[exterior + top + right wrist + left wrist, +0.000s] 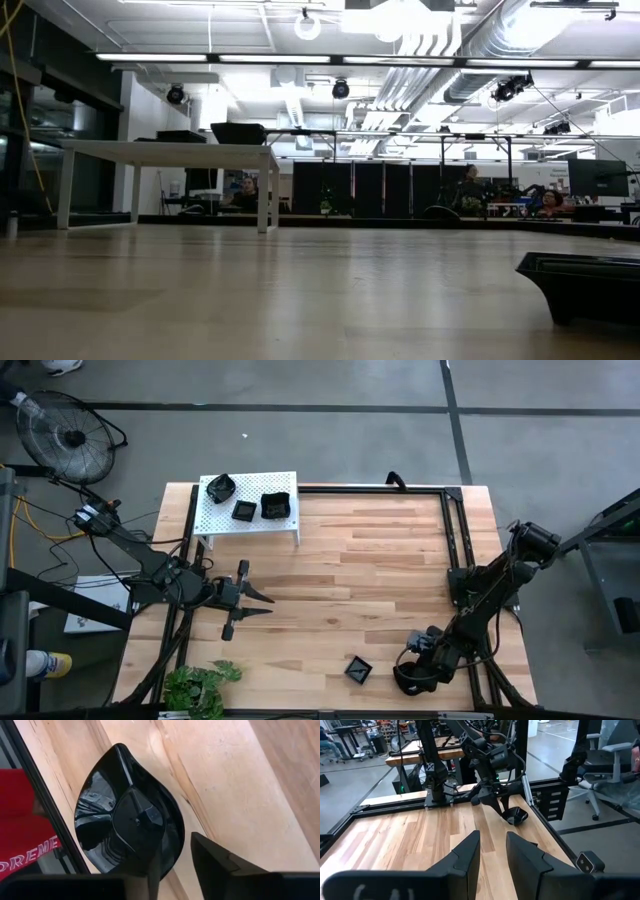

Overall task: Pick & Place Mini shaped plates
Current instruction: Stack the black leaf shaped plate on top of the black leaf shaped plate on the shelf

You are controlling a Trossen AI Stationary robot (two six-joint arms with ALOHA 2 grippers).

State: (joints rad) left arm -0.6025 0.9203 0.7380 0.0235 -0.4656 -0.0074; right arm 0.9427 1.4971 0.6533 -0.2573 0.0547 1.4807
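Landmark: white perforated shelf (250, 510), at the far left of the wooden surface (380, 590).
Right end effector (412, 672): well apart from the shelf, at the near right corner; fingers (220, 865) straddle the rim of a leaf-shaped plate (125, 832), one inside the bowl, one outside; whether closed onto it, cannot tell.
Square plate (358, 669): well apart from the shelf, lying free just beside the leaf-shaped plate.
Left end effector (258, 600): near the shelf's front, partly open, holding nothing.
Shelved plates: three black dishes (245, 510) on top of the shelf.
Handling: probably light, rigid, glossy, hence slippery and chippable; pinch across the thin rim.
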